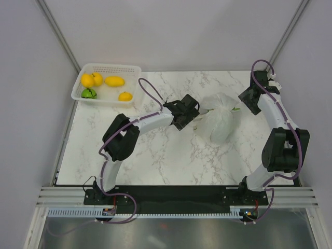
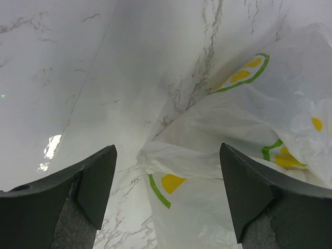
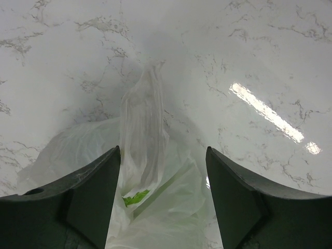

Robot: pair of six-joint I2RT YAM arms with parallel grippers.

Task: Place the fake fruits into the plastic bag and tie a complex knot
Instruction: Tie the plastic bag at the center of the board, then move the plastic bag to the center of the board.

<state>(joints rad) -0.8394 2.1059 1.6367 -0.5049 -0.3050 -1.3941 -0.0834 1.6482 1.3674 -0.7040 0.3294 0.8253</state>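
Note:
The plastic bag (image 1: 220, 123), white with lemon prints, lies bulging on the marble between the two arms; what it holds is hidden. My left gripper (image 1: 190, 115) stands open at its left side. In the left wrist view the bag's printed edge (image 2: 174, 171) lies between the wide-apart fingers (image 2: 98, 181) of the left gripper (image 2: 167, 155), touching neither. My right gripper (image 1: 248, 101) is open at the bag's upper right. A twisted handle strip (image 3: 142, 119) runs out between the right gripper's (image 3: 163, 153) fingers. Several fake fruits, yellow (image 1: 114, 81) and one green (image 1: 88, 93), sit in the basket. The knot is in view from above.
The white perforated basket (image 1: 136, 70) stands at the table's back left corner. Grey walls close in the table on the left, back and right. Bare marble (image 1: 155, 161) lies in front of the bag.

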